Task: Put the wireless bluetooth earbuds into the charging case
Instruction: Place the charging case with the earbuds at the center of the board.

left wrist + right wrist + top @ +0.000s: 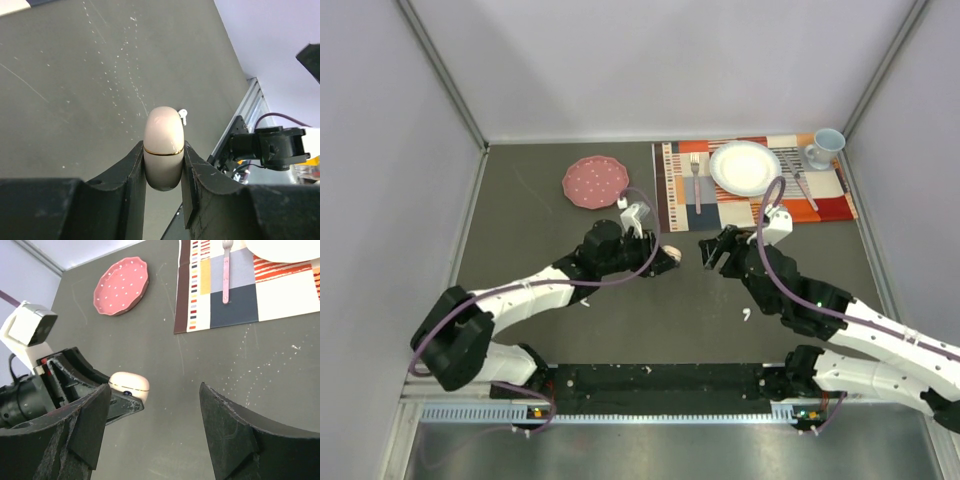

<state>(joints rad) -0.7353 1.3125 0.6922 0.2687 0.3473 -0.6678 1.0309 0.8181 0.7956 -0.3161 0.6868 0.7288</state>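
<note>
No legible text or markings anywhere.

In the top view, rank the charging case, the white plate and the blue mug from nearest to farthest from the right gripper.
Measured from the right gripper:
1. charging case, just to its left, clamped in the left gripper.
2. white plate, farther back, on the placemat.
3. blue mug, at the placemat's far right corner.
</note>
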